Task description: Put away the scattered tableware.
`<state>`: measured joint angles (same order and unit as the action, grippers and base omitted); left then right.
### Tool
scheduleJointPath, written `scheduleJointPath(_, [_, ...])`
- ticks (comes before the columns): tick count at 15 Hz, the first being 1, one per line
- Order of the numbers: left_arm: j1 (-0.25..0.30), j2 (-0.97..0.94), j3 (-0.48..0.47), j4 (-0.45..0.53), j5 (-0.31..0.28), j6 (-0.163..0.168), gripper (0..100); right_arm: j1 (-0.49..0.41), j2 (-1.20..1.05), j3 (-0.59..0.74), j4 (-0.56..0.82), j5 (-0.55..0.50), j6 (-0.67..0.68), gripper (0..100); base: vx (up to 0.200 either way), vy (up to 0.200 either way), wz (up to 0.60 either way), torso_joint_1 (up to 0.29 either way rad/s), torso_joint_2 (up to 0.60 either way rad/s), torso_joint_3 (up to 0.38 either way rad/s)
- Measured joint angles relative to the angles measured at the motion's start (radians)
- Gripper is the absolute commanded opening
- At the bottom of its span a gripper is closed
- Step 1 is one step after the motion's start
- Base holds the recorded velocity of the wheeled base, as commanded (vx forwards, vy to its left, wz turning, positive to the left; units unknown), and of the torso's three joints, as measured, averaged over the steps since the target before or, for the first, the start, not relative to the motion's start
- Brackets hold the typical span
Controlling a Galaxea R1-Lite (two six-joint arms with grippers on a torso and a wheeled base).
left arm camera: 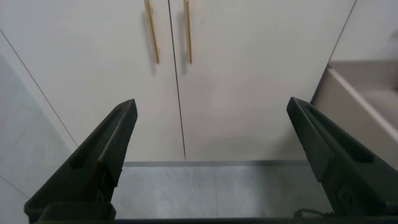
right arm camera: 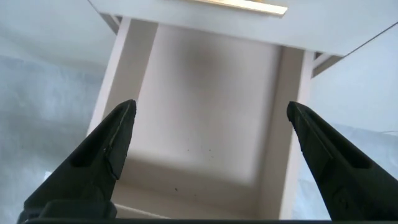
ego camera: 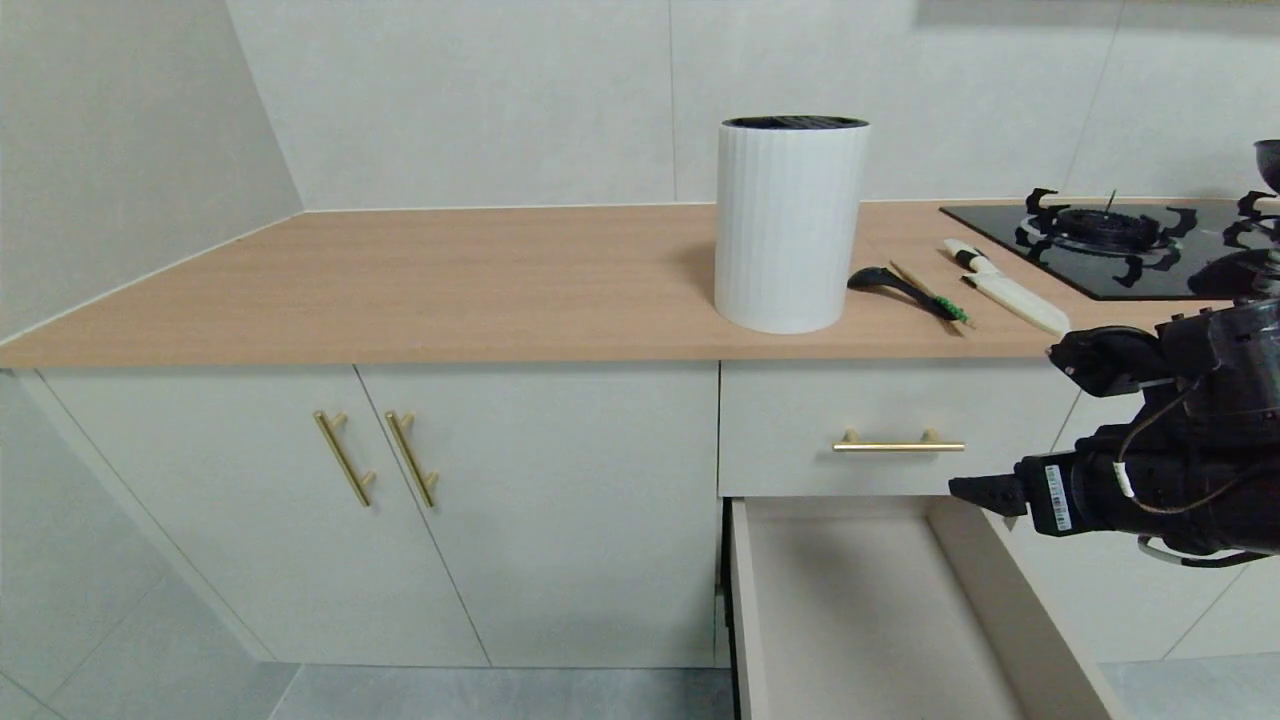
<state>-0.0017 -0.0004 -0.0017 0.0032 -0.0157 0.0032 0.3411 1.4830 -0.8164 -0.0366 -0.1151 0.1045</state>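
A smooth, pale lower drawer (ego camera: 850,600) stands pulled out below the counter, its flat rectangular floor bare. The right gripper (ego camera: 1005,420) hangs above the drawer's right wall, its two black wedge-shaped fingers spread wide and holding nothing; the right wrist view looks between that gripper (right arm camera: 211,112) down into the drawer (right arm camera: 205,124). In the left wrist view the left gripper (left arm camera: 211,106) is spread just as wide and equally empty, facing a pair of plain matte cabinet doors (left arm camera: 180,93) with slim brass bar handles, above grey floor (left arm camera: 217,186). Behind the open drawer, the upper drawer (ego camera: 900,400) is closed, a brass bar handle across its front. On the wood-grain countertop (ego camera: 450,290) a tall white holder (ego camera: 790,225), cylindrical and finely ribbed with a black slotted top, stands upright near the front edge. The tableware lies just right of it: a black ladle (ego camera: 890,282), thin wooden chopsticks (ego camera: 930,295) crossing its handle, and beside them a knife (ego camera: 1005,290) with a cream blade and a black-banded handle, all angled toward the counter's edge. Farther right sits a glossy black glass hob (ego camera: 1110,240) with black pan supports, against a wall (ego camera: 500,90) of large pale tiles
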Motion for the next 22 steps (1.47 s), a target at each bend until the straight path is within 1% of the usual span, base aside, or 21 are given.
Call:
scheduleJointPath(4, [0.0, 0.0, 0.0, 0.0, 0.0, 0.0, 100, 0.001, 0.015, 0.0, -0.002, 0.0, 0.001, 100, 0.0, 0.0, 0.0, 0.19, -0.48, -0.293])
scheduleJointPath(8, [0.0, 0.0, 0.0, 0.0, 0.0, 0.0, 100, -0.003, 0.051, 0.002, -0.049, -0.002, 0.001, 100, 0.0, 0.0, 0.0, 0.205, -0.47, -0.28])
scheduleJointPath(10, [0.0, 0.0, 0.0, -0.001, 0.0, 0.0, 100, -0.012, 0.069, 0.004, -0.059, -0.002, 0.001, 100, 0.0, 0.0, 0.0, 0.085, -0.2, -0.112])
scheduleJointPath(12, [0.0, 0.0, 0.0, 0.0, 0.0, 0.0, 100, -0.015, 0.084, 0.008, -0.099, -0.002, 0.001, 100, 0.0, 0.0, 0.0, 0.016, -0.04, -0.023])
scheduleJointPath(15, [0.0, 0.0, 0.0, 0.0, 0.0, 0.0, 100, -0.016, 0.106, 0.011, -0.191, -0.011, 0.001, 100, 0.0, 0.0, 0.0, 0.0, 0.0, 0.0])
scheduleJointPath(16, [0.0, 0.0, 0.0, 0.0, -0.001, 0.0, 100, -0.017, 0.11, 0.002, -0.23, -0.01, 0.0, 100, 0.0, 0.0, 0.0, 0.0, 0.0, 0.0])
scheduleJointPath(19, [0.0, 0.0, 0.0, 0.0, 0.0, 0.0, 100, -0.016, 0.135, -0.063, -0.229, -0.009, 0.0, 100, 0.0, 0.0, 0.0, 0.0, 0.0, 0.0])
scheduleJointPath(22, [0.0, 0.0, 0.0, 0.0, 0.0, 0.0, 100, -0.016, 0.196, -0.168, -0.228, -0.011, 0.001, 100, 0.0, 0.0, 0.0, 0.0, 0.0, 0.0])
